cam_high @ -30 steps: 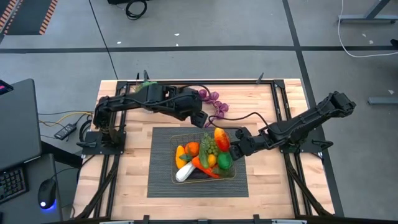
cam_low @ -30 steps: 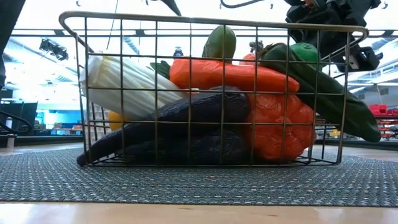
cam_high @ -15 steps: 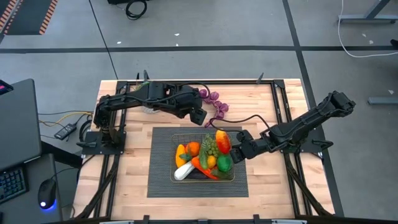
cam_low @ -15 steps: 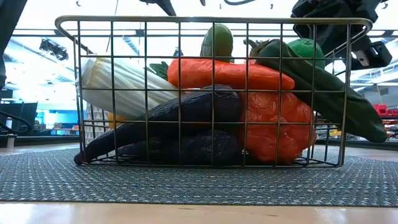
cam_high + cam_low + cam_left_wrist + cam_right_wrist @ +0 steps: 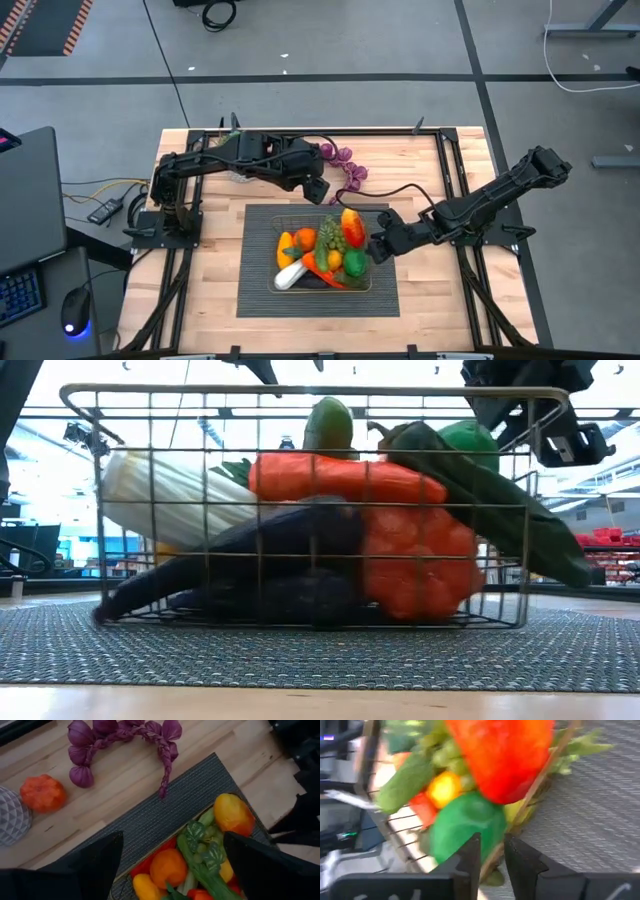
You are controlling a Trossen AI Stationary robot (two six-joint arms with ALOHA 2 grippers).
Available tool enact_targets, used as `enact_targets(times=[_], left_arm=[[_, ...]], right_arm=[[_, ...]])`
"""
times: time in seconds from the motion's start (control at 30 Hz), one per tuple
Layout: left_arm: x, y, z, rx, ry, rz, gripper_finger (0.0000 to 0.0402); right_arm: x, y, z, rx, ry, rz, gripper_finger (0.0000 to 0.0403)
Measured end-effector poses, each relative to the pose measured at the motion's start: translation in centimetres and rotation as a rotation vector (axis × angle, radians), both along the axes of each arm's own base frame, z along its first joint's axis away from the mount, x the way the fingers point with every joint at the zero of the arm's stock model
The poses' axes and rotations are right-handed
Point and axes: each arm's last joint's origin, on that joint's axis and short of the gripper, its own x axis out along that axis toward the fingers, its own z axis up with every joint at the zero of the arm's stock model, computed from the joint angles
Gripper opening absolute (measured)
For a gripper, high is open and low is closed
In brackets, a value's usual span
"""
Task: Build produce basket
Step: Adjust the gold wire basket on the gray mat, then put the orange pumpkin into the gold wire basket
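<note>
Right wrist view: right pincer [image 5: 492,852] is slightly open around the thin wire basket [image 5: 540,777] rim.

It was a robotics lab: a framed wooden table [image 5: 210,290] on grey concrete floor [image 5: 330,40], cables [image 5: 590,75], a laptop [image 5: 25,200].

Both arms are black and jointed, the left arm [image 5: 250,160] bulkier (a dark cable loops from it), the right arm [image 5: 500,195] slimmer, its blunt fingers [image 5: 470,857] flat and matte black.
</note>
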Motion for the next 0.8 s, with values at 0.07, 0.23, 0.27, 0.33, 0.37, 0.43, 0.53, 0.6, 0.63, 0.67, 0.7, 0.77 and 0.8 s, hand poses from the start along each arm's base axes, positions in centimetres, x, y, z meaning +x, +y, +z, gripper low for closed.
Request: enact_targets(times=[0.07,0.23,0.27,0.33,0.37,0.43,0.53,0.6,0.63,0.67,0.7,0.77,0.8], left_arm=[[-0.1,0.2,0.0,0.007,0.013,-0.008,0.0353],[-0.7,1.5,-0.3,0.025,0.090,-0.018,0.0353],[-0.8,1.8,-0.3,0.027,0.102,-0.017,0.0353],[-0.9,2.5,-0.4,0.033,0.115,-0.015,0.0353],[-1.0,2.9,-0.4,0.040,0.120,-0.019,0.0353],[-1.1,3.8,-0.4,0.068,0.137,-0.028,0.0353],[-1.1,5.5,-1.0,0.113,0.206,-0.023,0.0352],[-0.4,6.9,-2.1,0.115,0.252,-0.048,0.0352],[-0.2,7.6,-2.7,0.100,0.276,-0.067,0.0352],[0.1,8.2,-3.4,0.075,0.300,-0.086,0.0352],[0.3,8.9,-4.1,0.051,0.323,-0.102,0.0352],[0.6,10.2,-6.0,-0.003,0.380,-0.148,0.0352],[0.7,10.9,-7.0,-0.031,0.409,-0.172,0.0352]], right_arm=[[0.2,0.2,0.2,0.023,-0.026,0.018,0.0107],[0.3,0.7,0.5,0.056,-0.058,0.038,0.0162],[0.3,0.8,0.5,0.064,-0.055,0.047,0.0173],[0.2,1.0,0.5,0.079,-0.046,0.069,0.0191],[0.1,1.1,0.4,0.085,-0.040,0.079,0.0199],[0.0,1.3,0.4,0.090,-0.037,0.091,0.0211],[-0.1,1.6,0.4,0.088,-0.033,0.126,0.0221],[-0.2,1.7,0.4,0.082,-0.032,0.145,0.0223],[-0.2,1.7,0.4,0.083,-0.032,0.147,0.0224],[-0.2,1.7,0.4,0.085,-0.032,0.147,0.0224],[-0.2,1.7,0.5,0.090,-0.032,0.146,0.0223],[-0.2,1.7,0.5,0.099,-0.033,0.142,0.0221],[-0.2,1.7,0.5,0.109,-0.034,0.136,0.0219]])
